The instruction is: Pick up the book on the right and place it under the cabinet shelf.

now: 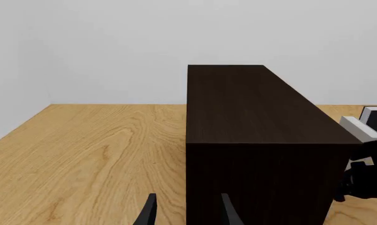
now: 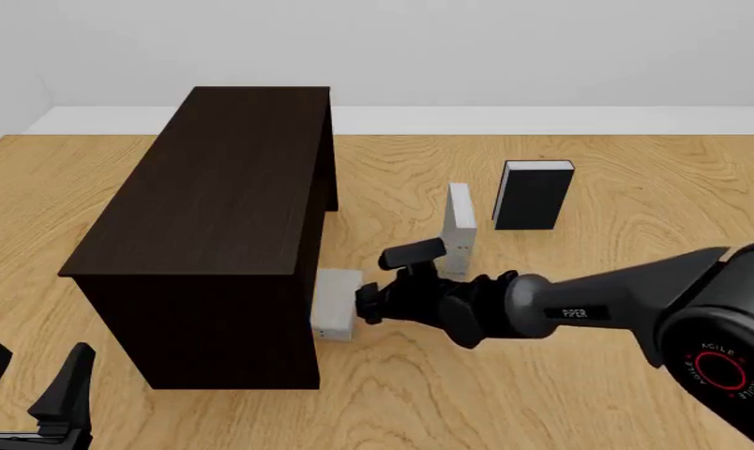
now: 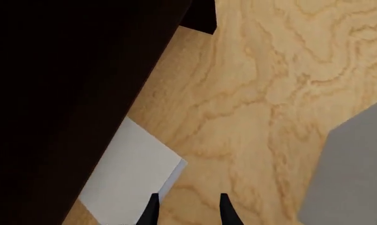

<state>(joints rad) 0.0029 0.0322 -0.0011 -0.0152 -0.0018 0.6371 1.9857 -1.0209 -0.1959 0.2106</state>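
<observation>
Already book [image 2: 337, 305] lay low-centre in front view, one end tucked beneath cabinet shelf [image 2: 215, 216], white outer end showing. Looked stiff, moderately heavy hardcover, smooth covers likely slippery; best taken across thickness near exposed end. Right gripper [image 2: 369, 306] sat at that end, fingers spread, apparently not pinching book; contact unclear. Left gripper [image 2: 33, 380] idle at lower left, spread apart. Twin grey book [image 2: 459, 228] and black book [image 2: 533, 194] stood right of centre.

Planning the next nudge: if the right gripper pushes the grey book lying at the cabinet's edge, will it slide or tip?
The book lies flat on the table, so it would probably slide, not tip. It looks like a stiff hardcover, unlikely to flex. Half under the cabinet, it may catch there.
</observation>
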